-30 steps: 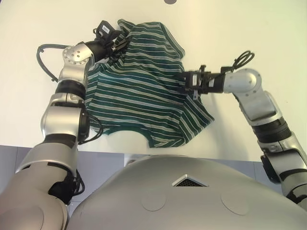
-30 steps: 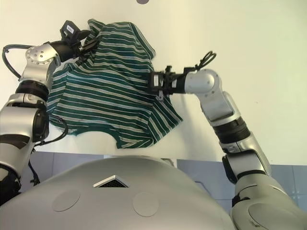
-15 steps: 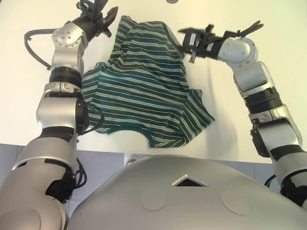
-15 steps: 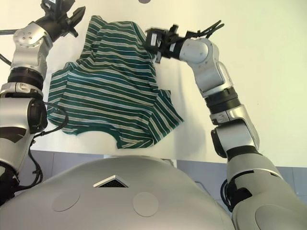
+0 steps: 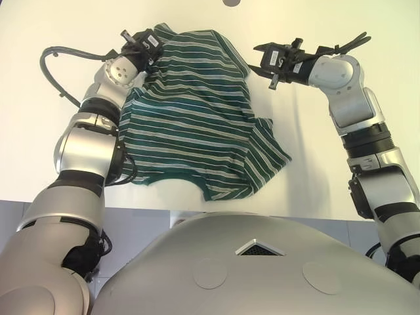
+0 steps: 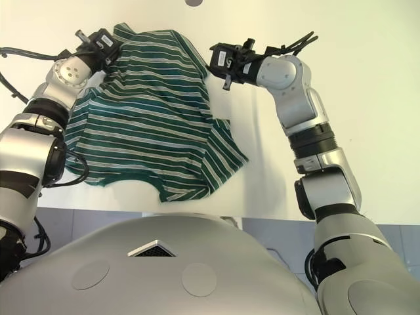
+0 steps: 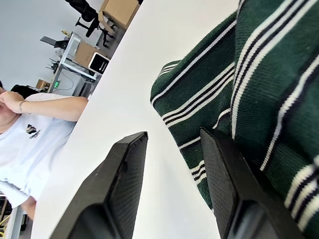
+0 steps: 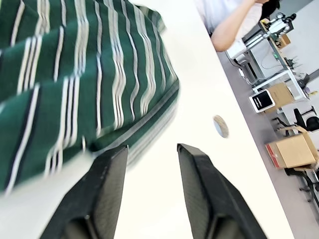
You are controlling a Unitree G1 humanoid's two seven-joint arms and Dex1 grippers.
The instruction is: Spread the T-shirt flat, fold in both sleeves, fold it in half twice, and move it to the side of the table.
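1. T-shirt: green with white stripes, lying on the white table, roughly centred between the two arms. It is not flat. The cloth is rumpled, and the near right part is a sleeve sticking out to the side.
2. The shirt's neckline sits close to the table's front edge. Its far end reaches up toward a small dark round spot in the tabletop.
3. Left gripper: at the shirt's far left corner, low over the table. The fingers are partly open. The gap between them shows mostly bare table, with the shirt's striped edge running in beside one finger. Nothing is pinched. Whether that finger touches the cloth cannot be told.
4. Right gripper: just beside the shirt's far right edge, pointing toward the cloth. The fingers are partly open and hold nothing. In the right wrist view the hem lies in front of the fingertips, apart from them.
5. Both sleeves: out to the sides, near the neckline.
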